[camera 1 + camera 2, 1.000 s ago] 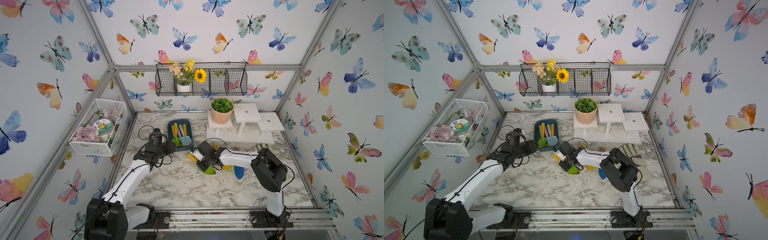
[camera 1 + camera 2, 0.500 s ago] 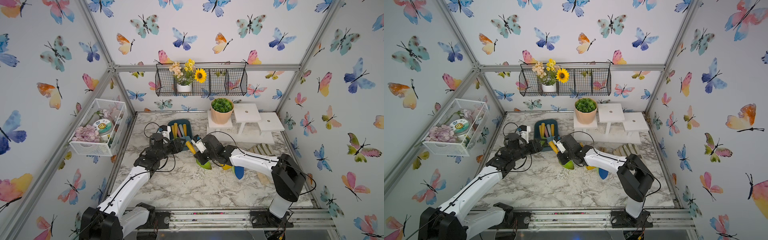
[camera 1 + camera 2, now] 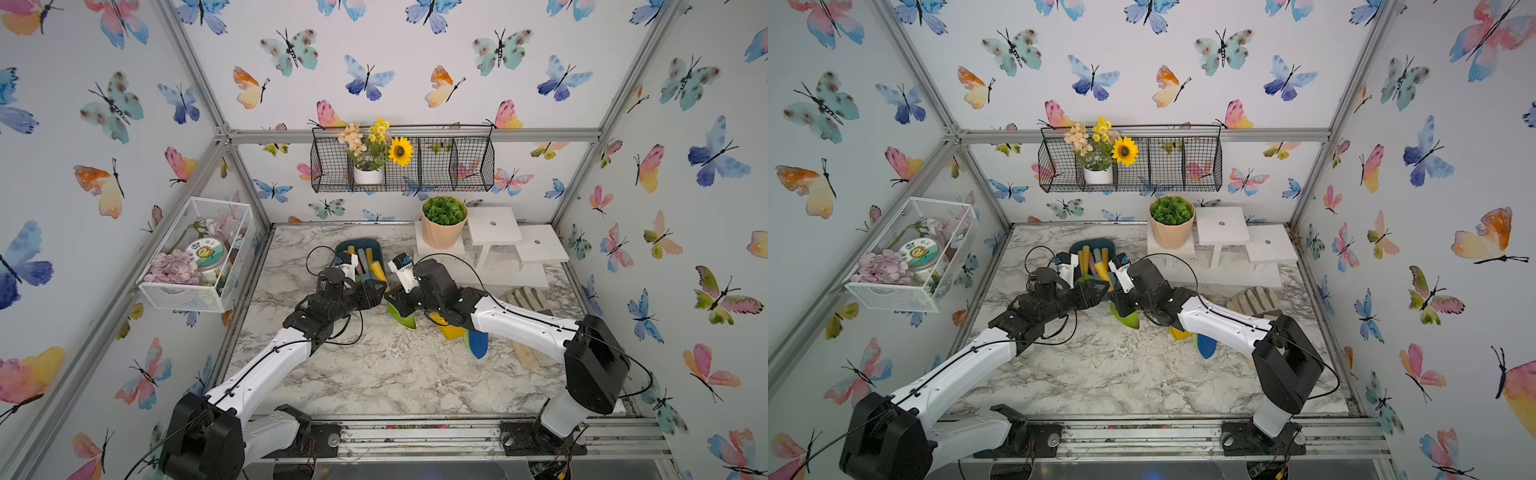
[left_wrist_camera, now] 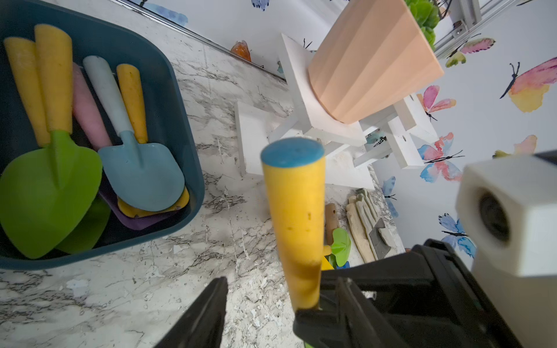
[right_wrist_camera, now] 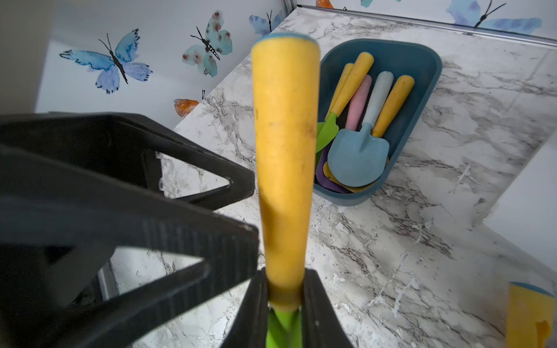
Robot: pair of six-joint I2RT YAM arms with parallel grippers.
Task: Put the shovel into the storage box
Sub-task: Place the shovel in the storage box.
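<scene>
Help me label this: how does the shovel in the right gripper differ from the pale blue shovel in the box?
Colour: the held shovel has a yellow handle and green blade; the blue shovel, a whitish handle. Pose: the held shovel is clamped in the right gripper; the blue shovel lies in the storage box. Both are trowel-shaped.

teal storage box (image 4: 188,156), yel/grn shovel (image 4: 295,226)

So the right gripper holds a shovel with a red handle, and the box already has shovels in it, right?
No: the shovel has a yellow handle, not red, as the right wrist view shows. The right gripper does hold it, and the box already has other shovels in it.
</scene>
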